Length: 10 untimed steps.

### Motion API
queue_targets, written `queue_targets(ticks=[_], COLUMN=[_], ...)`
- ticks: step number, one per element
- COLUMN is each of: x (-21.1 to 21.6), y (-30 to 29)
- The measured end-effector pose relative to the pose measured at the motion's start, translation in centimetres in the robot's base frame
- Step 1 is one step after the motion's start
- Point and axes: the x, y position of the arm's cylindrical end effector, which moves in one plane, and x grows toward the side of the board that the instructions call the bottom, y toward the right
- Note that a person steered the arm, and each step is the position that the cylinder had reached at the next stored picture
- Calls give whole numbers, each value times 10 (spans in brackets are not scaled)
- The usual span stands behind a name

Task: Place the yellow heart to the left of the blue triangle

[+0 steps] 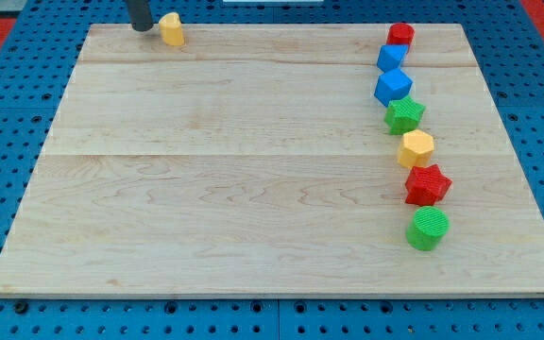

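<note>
Wooden counter (253, 170) lies bare across its middle and the view's left. Yellow heart (172, 29) sits at the top edge, small and rounded, my tip (142, 27) just beside it on the left. No pincer shows. Blue triangle (392, 57) stands far right, in a column of blocks near the right edge.
</note>
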Motion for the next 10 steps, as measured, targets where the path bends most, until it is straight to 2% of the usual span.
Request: queue_targets(ticks=[3, 4, 5, 6, 7, 8, 10], x=[1, 1, 2, 25, 46, 48, 64], y=[261, 230, 165, 167, 221, 256, 251])
